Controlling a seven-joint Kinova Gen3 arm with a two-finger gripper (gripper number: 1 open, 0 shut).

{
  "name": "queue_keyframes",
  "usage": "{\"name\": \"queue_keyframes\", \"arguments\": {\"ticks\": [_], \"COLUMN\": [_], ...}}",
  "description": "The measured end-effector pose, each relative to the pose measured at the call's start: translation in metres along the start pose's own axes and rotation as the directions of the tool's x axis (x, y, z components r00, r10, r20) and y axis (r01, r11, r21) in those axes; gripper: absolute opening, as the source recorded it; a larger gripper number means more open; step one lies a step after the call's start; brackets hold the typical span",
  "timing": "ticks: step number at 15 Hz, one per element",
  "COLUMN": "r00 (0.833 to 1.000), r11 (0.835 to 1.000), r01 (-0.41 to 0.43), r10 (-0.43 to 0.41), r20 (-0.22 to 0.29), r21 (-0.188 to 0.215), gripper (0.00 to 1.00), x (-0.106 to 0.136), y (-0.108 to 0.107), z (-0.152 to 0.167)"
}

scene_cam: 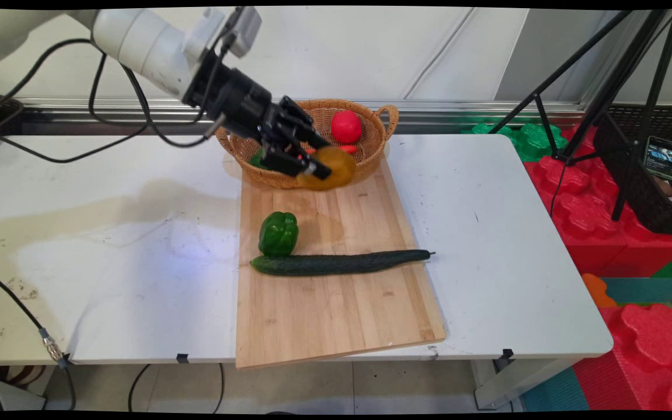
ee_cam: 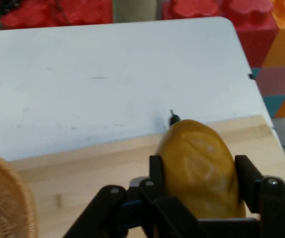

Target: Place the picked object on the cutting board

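My gripper [scene_cam: 323, 166] is shut on a yellow-brown potato [scene_cam: 331, 169], held in the air over the near rim of the wicker basket [scene_cam: 378, 140] and the far end of the wooden cutting board [scene_cam: 336, 303]. In the hand view the potato [ee_cam: 199, 168] sits between my two fingers [ee_cam: 156, 171], with the board [ee_cam: 83, 173] below it. A red tomato [scene_cam: 346, 126] lies in the basket, along with something orange-red and something green, both partly hidden by the gripper. On the board lie a green bell pepper [scene_cam: 278, 234] and a long cucumber [scene_cam: 339, 262].
The white table [scene_cam: 108, 233] extends left and right of the board. Red and green foam blocks [scene_cam: 598, 221] and a black tripod [scene_cam: 604, 87] with a phone stand off the table's right side. Black cables hang from the arm at the left.
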Motion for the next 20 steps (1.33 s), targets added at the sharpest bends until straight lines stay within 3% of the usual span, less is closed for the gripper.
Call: {"name": "queue_keyframes", "arguments": {"ticks": [11,20], "r00": [0.988,0.968], "r11": [0.993,0.995], "r01": [-0.061,-0.037], "r10": [0.074,0.059], "r20": [0.135,0.245], "r21": [-0.101,-0.093], "gripper": [0.0,0.0], "x": [-0.03,-0.058], "y": [0.051,0.071], "z": [0.086,0.14]}}
